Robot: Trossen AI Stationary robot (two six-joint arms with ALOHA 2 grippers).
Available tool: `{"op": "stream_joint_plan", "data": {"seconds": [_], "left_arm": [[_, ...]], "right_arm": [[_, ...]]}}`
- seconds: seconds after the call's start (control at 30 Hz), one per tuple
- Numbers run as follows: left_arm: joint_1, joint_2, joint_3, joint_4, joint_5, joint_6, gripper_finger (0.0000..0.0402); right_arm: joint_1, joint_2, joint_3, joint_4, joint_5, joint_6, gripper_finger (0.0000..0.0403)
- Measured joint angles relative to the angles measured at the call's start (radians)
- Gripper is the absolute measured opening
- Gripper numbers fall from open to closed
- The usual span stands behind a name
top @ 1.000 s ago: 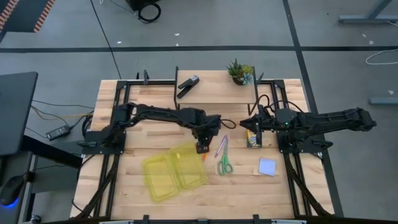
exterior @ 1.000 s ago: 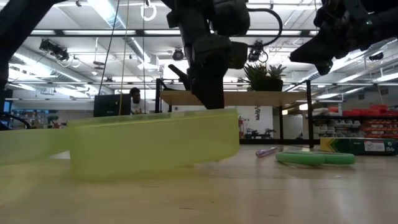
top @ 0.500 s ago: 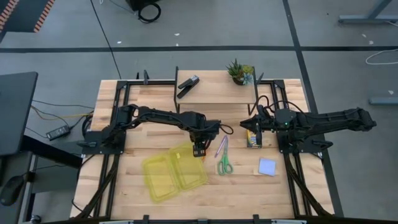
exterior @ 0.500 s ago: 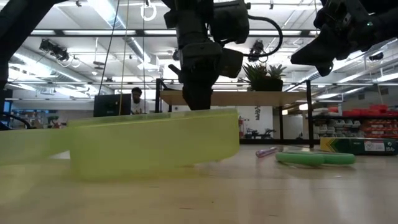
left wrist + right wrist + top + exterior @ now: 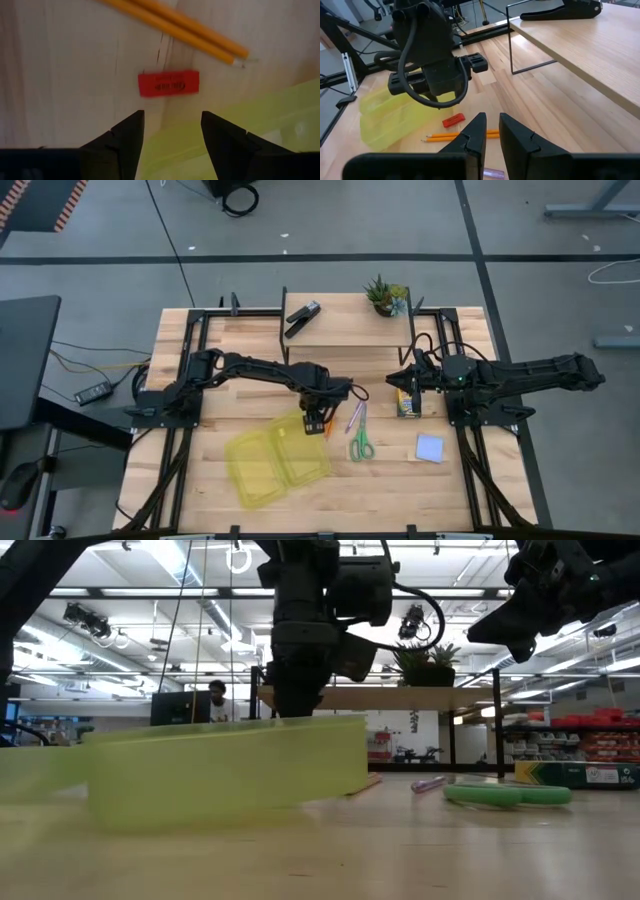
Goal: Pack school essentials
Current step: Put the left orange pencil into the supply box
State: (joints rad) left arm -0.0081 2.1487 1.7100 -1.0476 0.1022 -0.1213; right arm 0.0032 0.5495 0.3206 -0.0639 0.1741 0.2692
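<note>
Since a second ago the left gripper [image 5: 316, 423] has shifted a little leftward over the corner of the yellow-green box [image 5: 277, 465], and the box itself has slid slightly left on the table [image 5: 400, 480]. From above, the green-handled scissors [image 5: 360, 442] and purple pen [image 5: 354, 416] lie right of that gripper, the pale blue square notepad [image 5: 430, 448] farther right; the right gripper [image 5: 404, 383] hangs near the shelf. At table height the box [image 5: 215, 770] fills the foreground and the left arm comes down behind its far edge. The left wrist view shows open fingers [image 5: 125, 142] above the red eraser [image 5: 169, 83], probably not touching it, with two orange pencils [image 5: 187, 32] beyond. The right wrist view shows its nearly closed fingers [image 5: 476, 134] holding nothing.
</note>
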Motion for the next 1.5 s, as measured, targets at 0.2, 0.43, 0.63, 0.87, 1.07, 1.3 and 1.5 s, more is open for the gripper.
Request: {"op": "stream_joint_plan", "data": {"seconds": [0.2,0.43,0.63,0.87,1.07,1.3,1.5], "left_arm": [[-0.004,0.0,0.0,-0.023,0.002,-0.006,0.0202],[0.012,0.0,0.0,0.04,-0.001,-0.032,0.0199],[-0.007,0.0,0.006,0.059,-0.15,0.277,0.0199],[-0.065,0.0,0.006,0.081,-0.281,0.855,0.0199],[-0.072,0.0,0.006,0.137,-0.289,1.039,0.0192],[-0.029,0.013,0.007,0.269,-0.29,1.06,0.0193],[-0.02,0.024,0.006,0.321,-0.289,1.213,0.0182]], "right_arm": [[0.0,0.0,0.0,0.0,0.0,0.0,0.006],[0.0,0.0,0.0,0.003,0.0,0.0,0.006],[0.0,0.0,0.0,0.01,0.002,-0.004,0.006],[0.0,0.0,0.0,0.011,0.008,-0.006,0.006],[0.0,0.0,0.0,0.011,0.009,0.008,0.006],[0.0,0.0,0.0,0.005,0.009,0.019,0.006],[0.0,0.0,0.0,0.005,0.009,0.019,0.006]]}}
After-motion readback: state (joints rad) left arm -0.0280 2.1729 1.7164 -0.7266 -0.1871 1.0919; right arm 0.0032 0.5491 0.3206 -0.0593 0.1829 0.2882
